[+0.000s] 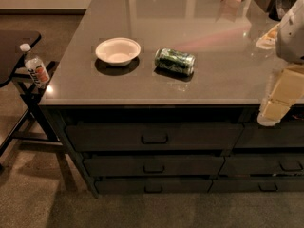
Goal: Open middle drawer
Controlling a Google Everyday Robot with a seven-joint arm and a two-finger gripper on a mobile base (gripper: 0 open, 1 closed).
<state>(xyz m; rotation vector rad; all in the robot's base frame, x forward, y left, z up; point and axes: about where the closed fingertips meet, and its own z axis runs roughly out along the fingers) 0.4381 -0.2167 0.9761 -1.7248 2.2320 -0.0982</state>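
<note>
The middle drawer (153,166) is a wide dark grey front with a small black loop handle (153,168) at its centre. It sits shut in the left column under the counter, between a taller drawer front (154,136) above and a slimmer one (153,186) below. My gripper (278,103), cream-coloured under a white arm housing (292,30), hangs at the right edge of the view by the counter's front edge. It is up and well to the right of the middle drawer's handle and touches no drawer.
On the grey countertop (213,46) stand a white bowl (118,51) and a green can (175,61) lying on its side. A water bottle (34,69) stands on a black stand at the left. More drawers (280,165) lie at the right. Carpet floor in front.
</note>
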